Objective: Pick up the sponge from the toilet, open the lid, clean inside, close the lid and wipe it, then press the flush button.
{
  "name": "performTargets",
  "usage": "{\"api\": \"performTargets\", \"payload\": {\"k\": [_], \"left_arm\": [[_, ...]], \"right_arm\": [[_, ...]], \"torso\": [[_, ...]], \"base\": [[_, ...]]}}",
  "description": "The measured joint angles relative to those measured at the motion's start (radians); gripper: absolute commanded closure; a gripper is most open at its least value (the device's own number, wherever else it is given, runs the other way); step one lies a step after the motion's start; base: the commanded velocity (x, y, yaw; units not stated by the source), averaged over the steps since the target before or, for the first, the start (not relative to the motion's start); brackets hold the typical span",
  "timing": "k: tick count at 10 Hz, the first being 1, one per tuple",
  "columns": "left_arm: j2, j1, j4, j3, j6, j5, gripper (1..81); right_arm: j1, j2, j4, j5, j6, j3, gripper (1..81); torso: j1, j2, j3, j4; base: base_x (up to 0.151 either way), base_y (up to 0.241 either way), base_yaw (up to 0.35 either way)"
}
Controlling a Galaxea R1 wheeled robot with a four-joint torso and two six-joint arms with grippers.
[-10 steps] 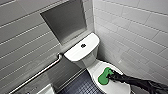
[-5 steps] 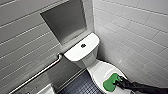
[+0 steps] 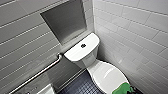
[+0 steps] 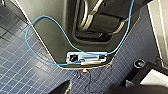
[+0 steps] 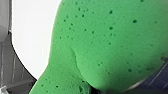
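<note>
Sliding since a second ago, the sponge now sits at the lid's near right edge by the right gripper, whose grip we cannot tell; we should press flat, overlapping strokes.

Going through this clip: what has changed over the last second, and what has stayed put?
The bright green peanut-shaped sponge has slid along the closed white oval plastic lid toward its front end, nearer the robot, together with the right gripper. The white ceramic toilet, its lid down, and the small round dark flush button have stayed as they were.
</note>
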Motion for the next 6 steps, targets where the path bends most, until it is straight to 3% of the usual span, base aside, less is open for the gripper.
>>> {"api": "performTargets", "payload": {"k": [4,6], "left_arm": [[0.000,0.000,0.003,0.000,0.000,-0.008,1.0],[-0.001,0.000,0.006,0.000,0.000,-0.015,1.0]], "right_arm": [[-0.130,-0.130,0.001,0.035,0.001,0.119,81.1],[-0.117,-0.154,0.005,0.026,0.002,0.207,81.1]], "torso": [[0.000,0.000,0.000,0.000],[0.000,0.000,0.000,0.000]], "base": [[0.000,0.000,0.000],[0.000,0.000,0.000]]}}
